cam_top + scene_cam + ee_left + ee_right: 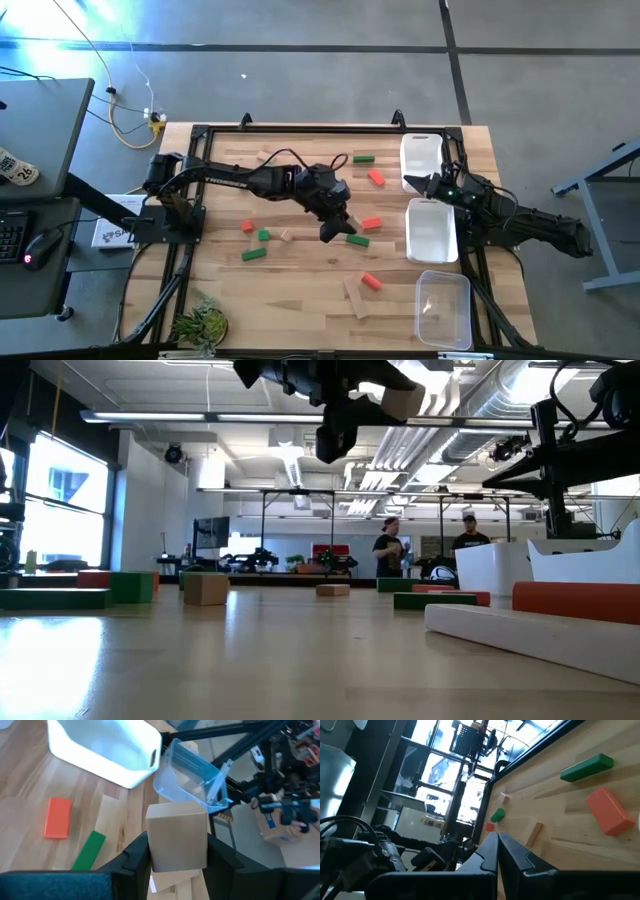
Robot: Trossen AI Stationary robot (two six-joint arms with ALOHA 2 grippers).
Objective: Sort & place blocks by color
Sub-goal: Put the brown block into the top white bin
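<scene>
A tan wooden cube [177, 836] hangs above the middle of the table, and my left gripper [334, 228] is shut on it; the low view shows it high off the wood [402, 401]. Red, green and tan blocks lie scattered flat on the table, among them a red one [371, 223] and a green one [357, 240] just right of the gripper. My right gripper [497, 841] is shut on nothing and waits at the table's right edge [412, 183], beside the far white tray. My left gripper pinches the tan cube between its two fingers, one on each of two opposite side faces [156, 854]. The fingers [136, 859] slant downward toward the table's right side. The cube is lifted clear of the table, and most of it stands out beyond the fingertips.
Two white trays [422, 160] [432, 232] and a clear tray [443, 308] line the right side. More blocks lie at the far middle [363, 158], left of centre [253, 254] and near the front [356, 297]. A small plant [200, 322] sits at the near left corner.
</scene>
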